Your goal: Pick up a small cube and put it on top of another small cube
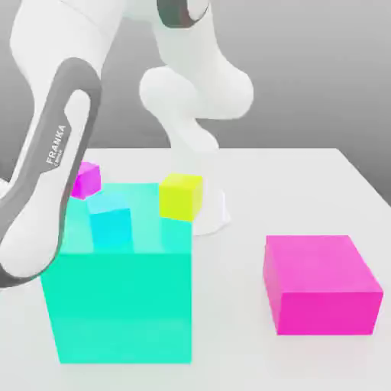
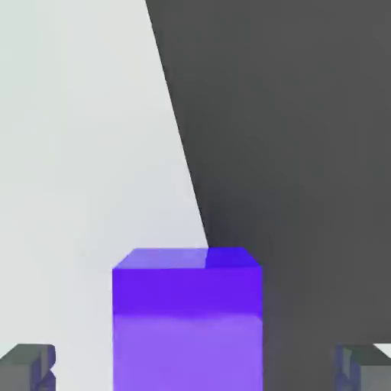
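**A:** Where is your arm?

**B:** In the exterior view your white arm [image 1: 46, 160] leans down along the exterior view's left, in front of the big teal block [image 1: 122, 305]. Its lower end runs off the edge there.

**A:** And the fingers?

**B:** In the hand view you see two grey fingers [image 2: 30, 366], one at each side. They stand wide apart. The small blue-violet cube [image 2: 187, 321] sits between them, and there is a gap on each side, so they do not touch it. The gripper [image 2: 195, 370] is open around the cube.

**A:** Where is that cube sitting?

**B:** On the white table [image 2: 76, 153], near its edge. Past the edge you see dark floor.

**A:** What is hard to see?

**B:** The bottom of the cube is cut off, and so are the finger ends.

**A:** What else is around?

**B:** In the exterior view, a small cyan cube [image 1: 111, 221] is on top of the teal block, near its front edge. A small magenta cube [image 1: 85, 179] peeks out beside the arm. A small yellow cube [image 1: 181, 196] is near the arm's base. A big magenta block [image 1: 321, 286] sits well apart, on the exterior view's right.
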{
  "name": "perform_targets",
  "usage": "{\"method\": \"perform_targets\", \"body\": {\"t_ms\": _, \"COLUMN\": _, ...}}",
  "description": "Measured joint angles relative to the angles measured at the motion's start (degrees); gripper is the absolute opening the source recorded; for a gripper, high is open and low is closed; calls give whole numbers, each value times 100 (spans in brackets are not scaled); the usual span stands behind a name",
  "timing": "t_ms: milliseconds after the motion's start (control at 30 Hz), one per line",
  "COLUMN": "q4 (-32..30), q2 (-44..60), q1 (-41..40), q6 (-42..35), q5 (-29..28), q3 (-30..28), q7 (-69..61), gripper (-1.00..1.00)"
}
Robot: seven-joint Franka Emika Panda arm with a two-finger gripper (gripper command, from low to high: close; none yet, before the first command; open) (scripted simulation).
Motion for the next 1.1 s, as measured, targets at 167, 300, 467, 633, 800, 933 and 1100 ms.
{"method": "perform_targets", "body": {"t_ms": 167, "q4": 0, "q2": -1, "q1": 1, "q6": -16, "q5": -12, "q3": -2, "q7": 9, "gripper": -100}}
{"method": "perform_targets", "body": {"t_ms": 300, "q4": -78, "q2": -301, "q1": 54, "q6": -229, "q5": -144, "q3": -84, "q7": 82, "gripper": -100}}
{"method": "perform_targets", "body": {"t_ms": 467, "q4": -446, "q2": -1293, "q1": 540, "q6": -824, "q5": -534, "q3": -419, "q7": 845, "gripper": -100}}
{"method": "perform_targets", "body": {"t_ms": 633, "q4": -899, "q2": -2336, "q1": 1092, "q6": -1333, "q5": -1044, "q3": -662, "q7": 2014, "gripper": -100}}
{"method": "perform_targets", "body": {"t_ms": 800, "q4": -1355, "q2": -3403, "q1": 1413, "q6": -1838, "q5": -1617, "q3": -649, "q7": 3240, "gripper": -100}}
{"method": "perform_targets", "body": {"t_ms": 933, "q4": -1717, "q2": -4238, "q1": 1562, "q6": -2249, "q5": -2000, "q3": -523, "q7": 4170, "gripper": -100}}
{"method": "perform_targets", "body": {"t_ms": 1100, "q4": -2173, "q2": -5226, "q1": 1516, "q6": -2751, "q5": -2310, "q3": -226, "q7": 5203, "gripper": -100}}
